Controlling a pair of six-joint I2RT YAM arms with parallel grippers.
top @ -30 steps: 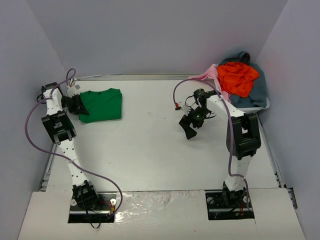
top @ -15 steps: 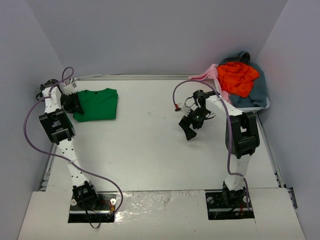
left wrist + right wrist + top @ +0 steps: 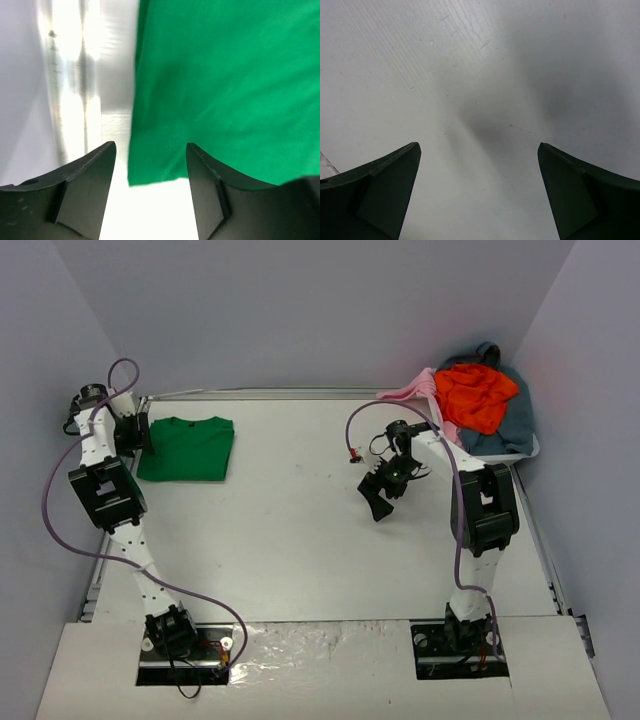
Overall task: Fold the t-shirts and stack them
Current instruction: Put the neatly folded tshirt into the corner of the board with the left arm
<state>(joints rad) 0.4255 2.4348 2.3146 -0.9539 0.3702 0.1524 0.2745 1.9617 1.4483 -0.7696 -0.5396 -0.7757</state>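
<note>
A bright green t-shirt (image 3: 188, 448) lies folded flat at the far left of the table. My left gripper (image 3: 140, 433) stands open at its left edge. In the left wrist view the shirt's corner (image 3: 152, 170) lies on the table between the two dark fingers (image 3: 95, 172), which are apart from it and grip nothing. The other t-shirts sit heaped at the back right: an orange-red one (image 3: 476, 396) on top, a pale pink one (image 3: 412, 390) hanging over the side, and a grey-blue one (image 3: 512, 425) beneath. My right gripper (image 3: 380, 496) hovers wide open over bare table (image 3: 480, 100).
The heap rests in a white tub (image 3: 527, 452) against the right wall. Grey walls close in the table on the left, back and right. A purple cable loops above each arm. A metal rail (image 3: 75, 75) runs along the table's left edge.
My left gripper dragged the green shirt a little to the left, then opened and let go of it, drawing back toward the left wall. The right arm has stayed still.
</note>
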